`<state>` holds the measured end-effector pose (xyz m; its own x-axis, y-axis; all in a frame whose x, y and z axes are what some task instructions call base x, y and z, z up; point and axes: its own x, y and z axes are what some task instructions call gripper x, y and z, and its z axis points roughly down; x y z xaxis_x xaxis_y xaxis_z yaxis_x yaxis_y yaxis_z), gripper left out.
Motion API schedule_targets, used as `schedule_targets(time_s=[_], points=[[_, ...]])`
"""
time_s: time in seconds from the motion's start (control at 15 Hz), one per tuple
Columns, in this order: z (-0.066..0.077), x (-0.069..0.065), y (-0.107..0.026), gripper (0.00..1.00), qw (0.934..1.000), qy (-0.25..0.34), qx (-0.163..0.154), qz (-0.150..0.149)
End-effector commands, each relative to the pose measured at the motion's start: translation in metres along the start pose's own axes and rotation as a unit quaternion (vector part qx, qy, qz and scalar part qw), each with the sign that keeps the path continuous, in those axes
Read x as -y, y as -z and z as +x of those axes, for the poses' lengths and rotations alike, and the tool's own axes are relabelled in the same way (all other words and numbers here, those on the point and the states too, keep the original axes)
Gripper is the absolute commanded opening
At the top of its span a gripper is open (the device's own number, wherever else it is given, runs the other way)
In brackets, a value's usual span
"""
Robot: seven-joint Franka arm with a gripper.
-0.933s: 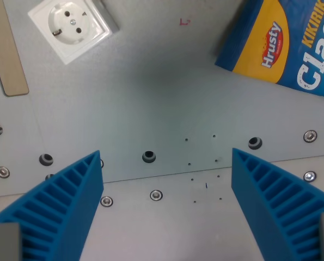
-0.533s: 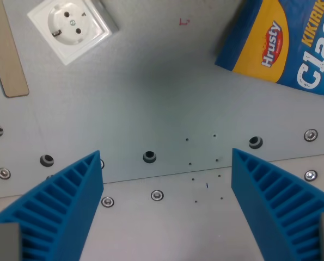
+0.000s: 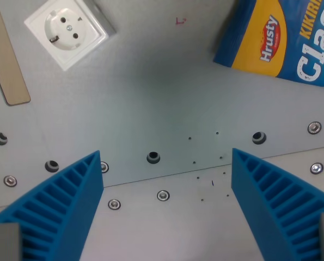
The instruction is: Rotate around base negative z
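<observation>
- Currently the gripper [image 3: 167, 206] is hanging over a grey metal table [image 3: 151, 98], its two blue ribbed fingers [image 3: 58, 212] standing wide apart with nothing between them
- The jaws are framing bare plate: a seam is running across between them, with a dark hole [image 3: 153, 157] just beyond it and two screws [image 3: 163, 195] on the near side
- A scatter of tiny specks [image 3: 208, 163] is lying near the finger on the wrist view's right
- Beyond the finger on the wrist view's left, a white wall socket [image 3: 66, 30] is sitting tilted on the table, well apart from the jaws
- Beside the socket, at the picture's edge, a flat beige strip [image 3: 6, 60] is lying
- Beyond the other finger, a blue and yellow snack bag [image 3: 281, 41] is lying flat, its corner pointing toward the middle, clear of both fingers
- A small red mark [image 3: 181, 21] is showing on the plate between socket and bag
</observation>
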<state>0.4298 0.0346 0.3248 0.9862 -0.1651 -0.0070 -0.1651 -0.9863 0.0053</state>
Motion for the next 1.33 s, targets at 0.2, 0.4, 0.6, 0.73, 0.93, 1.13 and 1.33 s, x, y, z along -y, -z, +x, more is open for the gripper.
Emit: schedule_targets(time_s=[0.2,0.4,0.6,0.73,0.93,1.13,1.33], points=[[-0.0002,-0.0001,0.0025,1.0,0.9968,-0.079,-0.002,0.001],[-0.0002,-0.0001,0.0025,1.0,0.9951,-0.099,-0.002,0.002],[-0.0002,-0.0001,0.0025,1.0,0.9929,-0.119,-0.002,0.002],[-0.0002,-0.0001,0.0025,1.0,0.9912,-0.132,-0.002,0.002],[-0.0002,-0.0001,0.0025,1.0,0.9884,-0.152,-0.002,0.002],[-0.0002,-0.0001,0.0025,1.0,0.9851,-0.172,-0.001,0.002],[-0.0002,-0.0001,0.0025,1.0,0.9815,-0.192,-0.001,0.002]])
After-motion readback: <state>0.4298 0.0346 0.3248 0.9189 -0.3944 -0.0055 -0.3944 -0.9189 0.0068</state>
